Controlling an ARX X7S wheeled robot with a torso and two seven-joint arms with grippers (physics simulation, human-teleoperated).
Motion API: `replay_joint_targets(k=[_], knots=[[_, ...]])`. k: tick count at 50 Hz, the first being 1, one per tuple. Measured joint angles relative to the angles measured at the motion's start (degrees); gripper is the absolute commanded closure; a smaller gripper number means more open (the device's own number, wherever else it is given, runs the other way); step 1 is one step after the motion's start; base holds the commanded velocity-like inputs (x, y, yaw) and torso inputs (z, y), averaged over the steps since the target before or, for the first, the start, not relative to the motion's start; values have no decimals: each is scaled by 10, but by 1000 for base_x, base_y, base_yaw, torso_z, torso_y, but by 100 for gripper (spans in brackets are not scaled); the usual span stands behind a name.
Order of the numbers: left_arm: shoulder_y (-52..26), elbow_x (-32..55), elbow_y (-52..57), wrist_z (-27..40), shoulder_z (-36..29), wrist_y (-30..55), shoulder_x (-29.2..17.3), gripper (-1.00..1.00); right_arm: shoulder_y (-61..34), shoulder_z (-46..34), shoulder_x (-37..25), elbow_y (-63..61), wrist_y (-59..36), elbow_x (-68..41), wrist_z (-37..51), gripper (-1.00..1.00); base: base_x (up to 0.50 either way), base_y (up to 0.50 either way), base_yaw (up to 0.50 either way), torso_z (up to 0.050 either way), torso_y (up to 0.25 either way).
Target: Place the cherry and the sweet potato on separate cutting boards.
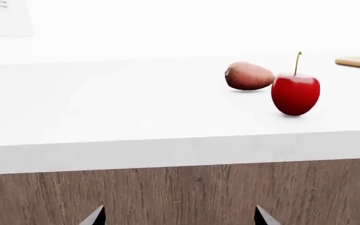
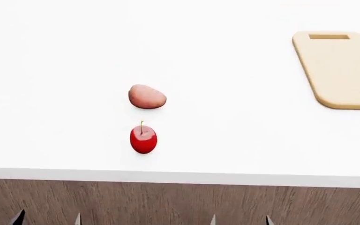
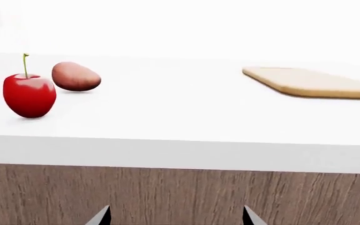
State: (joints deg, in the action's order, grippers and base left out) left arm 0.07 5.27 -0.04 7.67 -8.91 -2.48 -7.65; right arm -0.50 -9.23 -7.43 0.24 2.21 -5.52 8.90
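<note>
Below the worktop (image 2: 243, 140) edge, your left gripper (image 1: 180, 218) and right gripper (image 3: 175, 216) hang spread wide, empty; cherry (image 2: 143, 139) near the front edge, sweet potato (image 2: 146, 97) just behind it, apart; cutting board (image 2: 339, 70) far right; a nudged cherry could roll off; no writing visible

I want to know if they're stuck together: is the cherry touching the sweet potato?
Apart. The head view shows a strip of white counter between the cherry and the sweet potato.
</note>
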Motion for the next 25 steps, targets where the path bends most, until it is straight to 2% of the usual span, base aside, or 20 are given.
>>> replay_joint_targets(k=[11, 18, 25], knots=[[2, 27, 32, -2, -5, 24, -4, -100, -2, -5, -4, 2, -3, -4, 6, -100, 0, 0, 0, 0, 0], [-32, 70, 146, 1, -23, 158, -14, -100, -2, -6, -6, 2, -7, -9, 10, -100, 0, 0, 0, 0, 0], [-108, 123, 242, 11, -31, 309, -11, -100, -2, -9, -9, 2, -11, -14, 12, -100, 0, 0, 0, 0, 0]])
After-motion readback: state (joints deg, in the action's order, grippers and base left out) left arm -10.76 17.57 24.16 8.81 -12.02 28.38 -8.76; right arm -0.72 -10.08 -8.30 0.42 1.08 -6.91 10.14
